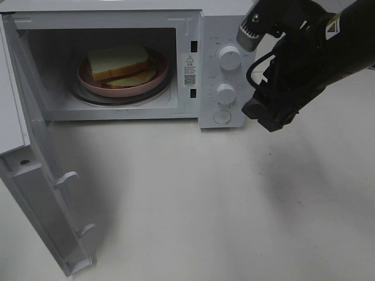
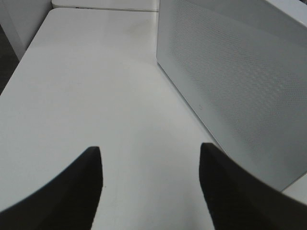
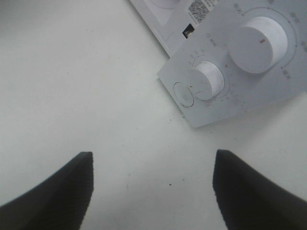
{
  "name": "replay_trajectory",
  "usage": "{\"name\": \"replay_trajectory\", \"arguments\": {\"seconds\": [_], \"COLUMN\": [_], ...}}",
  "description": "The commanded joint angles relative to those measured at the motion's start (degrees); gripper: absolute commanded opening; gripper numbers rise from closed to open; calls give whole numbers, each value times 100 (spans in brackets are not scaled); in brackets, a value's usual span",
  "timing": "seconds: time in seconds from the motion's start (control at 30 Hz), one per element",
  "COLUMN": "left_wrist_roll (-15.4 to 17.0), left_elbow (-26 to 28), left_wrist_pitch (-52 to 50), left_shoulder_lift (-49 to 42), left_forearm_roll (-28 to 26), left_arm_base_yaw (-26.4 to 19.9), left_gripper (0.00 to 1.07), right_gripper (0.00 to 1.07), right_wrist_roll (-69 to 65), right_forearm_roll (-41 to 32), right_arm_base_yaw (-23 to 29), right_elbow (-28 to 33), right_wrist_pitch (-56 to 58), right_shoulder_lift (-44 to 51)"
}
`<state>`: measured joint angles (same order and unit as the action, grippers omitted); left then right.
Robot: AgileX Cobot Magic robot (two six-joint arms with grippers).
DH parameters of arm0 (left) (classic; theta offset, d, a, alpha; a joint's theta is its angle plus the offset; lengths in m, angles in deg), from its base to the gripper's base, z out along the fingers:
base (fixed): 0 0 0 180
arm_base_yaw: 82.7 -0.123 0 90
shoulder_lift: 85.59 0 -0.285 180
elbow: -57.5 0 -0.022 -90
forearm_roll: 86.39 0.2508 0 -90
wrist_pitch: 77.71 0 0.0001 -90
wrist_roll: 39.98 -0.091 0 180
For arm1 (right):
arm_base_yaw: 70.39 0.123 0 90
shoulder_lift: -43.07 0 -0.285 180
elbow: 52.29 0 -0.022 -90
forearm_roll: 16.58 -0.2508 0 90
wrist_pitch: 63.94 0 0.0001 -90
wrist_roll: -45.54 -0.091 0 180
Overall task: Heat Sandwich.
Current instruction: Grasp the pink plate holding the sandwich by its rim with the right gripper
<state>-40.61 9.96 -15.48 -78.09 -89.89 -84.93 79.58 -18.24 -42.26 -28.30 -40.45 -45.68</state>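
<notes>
The sandwich (image 1: 118,62), pale bread with yellow filling, lies on a round pink plate (image 1: 94,83) inside the open microwave (image 1: 199,17). My right gripper (image 1: 265,117) hangs just right of the microwave's control panel, beside the lower knob (image 1: 225,93). In the right wrist view its two dark fingertips (image 3: 57,191) stand wide apart over bare table, open and empty, with the two knobs (image 3: 209,80) ahead. My left gripper (image 2: 149,165) is open with nothing between its fingers, above the table beside the microwave's perforated side wall (image 2: 235,76); it is out of the exterior view.
The microwave door (image 1: 41,175) is swung fully open toward the front left, with its latch hooks sticking out. A round button (image 1: 222,117) sits below the knobs. White table (image 1: 193,205) spreads in front of the microwave.
</notes>
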Motion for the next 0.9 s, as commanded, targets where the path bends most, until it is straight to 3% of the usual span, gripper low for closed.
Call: {"name": "replay_trajectory", "arguments": {"seconds": [0.03,0.17,0.37,0.53,0.7,0.9], "left_wrist_roll": [23,23,23,23,23,23], "left_elbow": [-17,-17,-17,-17,-17,-17], "left_wrist_pitch": [-103,-103,-103,-103,-103,-103], "left_shoulder_lift": [-29,-29,-29,-29,-29,-29], "left_forearm_roll": [11,11,11,11,11,11], "left_arm_base_yaw": [17,17,17,17,17,17], "left_gripper": [58,58,58,58,58,58], "right_gripper": [69,69,69,68,66,66], "right_wrist_roll": [917,2194,2756,2899,3507,3615], "right_forearm_roll": [-11,-246,-814,-808,-573,-435], "right_arm_base_yaw": [6,6,6,6,6,166], "right_elbow": [-46,-46,-46,-97,-544,-779], "right_wrist_pitch": [69,132,814,1473,2269,2315], "right_shoulder_lift": [29,29,29,29,29,29]}}
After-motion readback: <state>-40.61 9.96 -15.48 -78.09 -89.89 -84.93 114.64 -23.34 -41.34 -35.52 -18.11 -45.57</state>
